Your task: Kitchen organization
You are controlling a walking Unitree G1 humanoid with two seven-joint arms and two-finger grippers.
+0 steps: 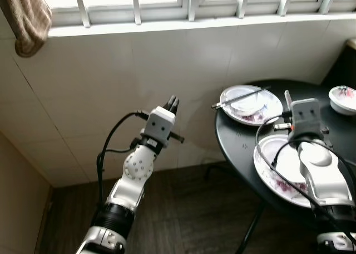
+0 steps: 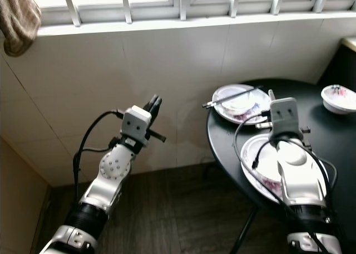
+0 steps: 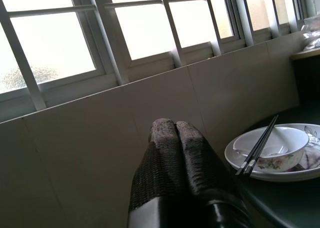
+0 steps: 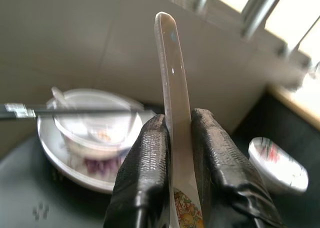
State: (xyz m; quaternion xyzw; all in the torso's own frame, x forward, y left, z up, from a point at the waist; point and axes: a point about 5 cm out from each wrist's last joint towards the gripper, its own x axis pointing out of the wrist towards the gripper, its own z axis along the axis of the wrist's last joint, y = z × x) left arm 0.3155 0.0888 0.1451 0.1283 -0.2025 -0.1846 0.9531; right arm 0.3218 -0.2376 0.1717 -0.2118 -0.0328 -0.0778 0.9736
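1. Two silver arms in the left eye view: left gripper raised before the tiled wall, fingers pressed together on nothing, well apart from the round black table. Right gripper above the table's near part, over a large floral plate. Beyond it, a second plate carrying a bowl with black chopsticks laid across. Small white floral bowl near the table's far right edge. Brown cloth hanging at upper left by the barred window. Dark wood floor below.

2. Same layout from the right eye view. Thin pale spoon handle sticking up past the right wrist block, the arm itself hiding most of the near plate. Left arm's black cable looping out beside the forearm.

3. Closer in the left wrist view: both black fingers touching along their length, nothing between. Past them, the bowl sitting in its plate with the chopsticks resting slantwise over the rim, tips white. Window bars and tiled wall behind.

4. Only clear in the right wrist view: a pale ceramic spoon clamped between the two fingers, handle pointing away, floral print at its held end. Blurred beyond: stacked bowl and plate with chopsticks, and the small floral bowl off to the side.
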